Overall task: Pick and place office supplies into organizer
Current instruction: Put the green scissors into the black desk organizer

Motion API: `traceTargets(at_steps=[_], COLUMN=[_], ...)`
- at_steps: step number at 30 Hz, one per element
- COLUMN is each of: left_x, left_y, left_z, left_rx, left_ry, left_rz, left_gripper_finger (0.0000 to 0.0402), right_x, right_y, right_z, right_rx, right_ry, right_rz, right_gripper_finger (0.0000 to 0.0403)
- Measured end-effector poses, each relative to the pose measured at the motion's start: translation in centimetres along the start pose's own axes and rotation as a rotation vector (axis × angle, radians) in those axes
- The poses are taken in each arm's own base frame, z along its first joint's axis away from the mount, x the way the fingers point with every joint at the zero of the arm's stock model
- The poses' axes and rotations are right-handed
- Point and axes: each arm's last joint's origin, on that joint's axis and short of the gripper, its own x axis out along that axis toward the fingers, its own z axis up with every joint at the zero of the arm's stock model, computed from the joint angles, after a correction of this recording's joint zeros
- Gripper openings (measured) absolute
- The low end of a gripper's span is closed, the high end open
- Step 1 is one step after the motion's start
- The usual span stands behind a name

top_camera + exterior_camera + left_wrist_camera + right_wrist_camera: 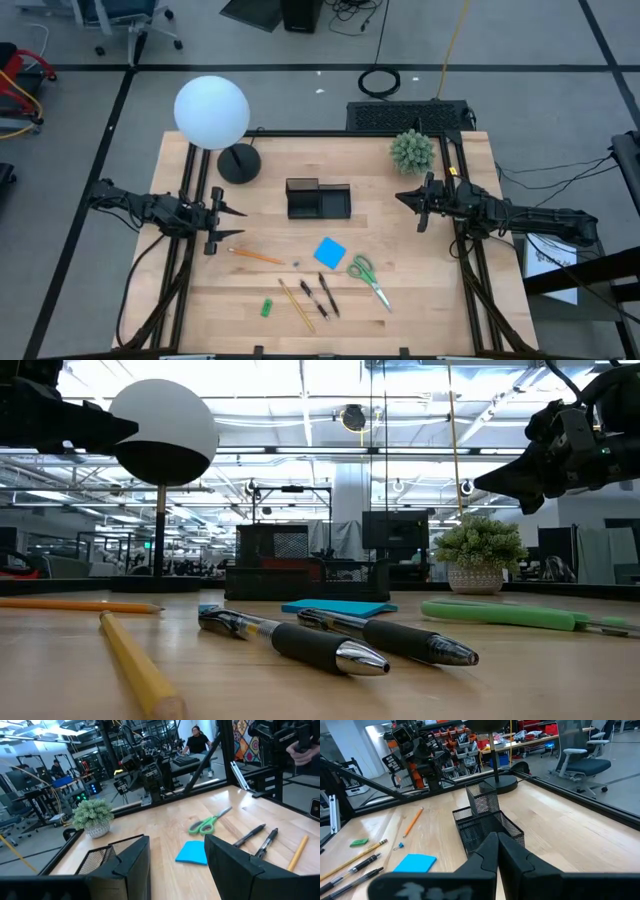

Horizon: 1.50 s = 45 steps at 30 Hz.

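Observation:
The black mesh organizer stands mid-table. Nearer the front edge lie the blue sticky pad, green-handled scissors, an orange pencil, a yellow pencil, two dark pens and a small green eraser. My left gripper hovers open near the table's left edge, pointing right. Its wrist view shows its fingers wide apart. My right gripper hovers shut to the right of the organizer, pointing left at it. Both hold nothing.
A lamp with a white globe and a round black base stands at the far left. A green spiky plant sits at the far right. Bare wood lies between the organizer and the supplies. People are in the room beyond.

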Motion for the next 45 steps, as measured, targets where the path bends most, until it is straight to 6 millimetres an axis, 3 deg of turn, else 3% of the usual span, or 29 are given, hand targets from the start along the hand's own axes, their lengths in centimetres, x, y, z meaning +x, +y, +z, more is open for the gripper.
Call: traceTargets(at_steps=[22, 29, 45], left_x=[0.0, -0.2, -0.6], left_y=[0.2, 1.0, 1.7], left_z=[0.4, 1.6, 2.3], left_rx=[-0.264, -0.398, -0.446], left_ry=[-0.044, -0.165, -0.242], left_rz=[0.045, 0.212, 0.362], left_gripper_finger=[0.0196, 0.0196, 0.0195], right_x=[0.0, -0.3, -0.8], right_y=[0.0, 0.4, 0.9], right_z=[0.6, 2.3, 3.7], right_rx=[0.03, 0.036, 0.053], right_ry=[-0.064, -0.245, -0.377], right_rz=[-0.013, 0.029, 0.144], right_gripper_finger=[0.0, 0.0, 0.0])
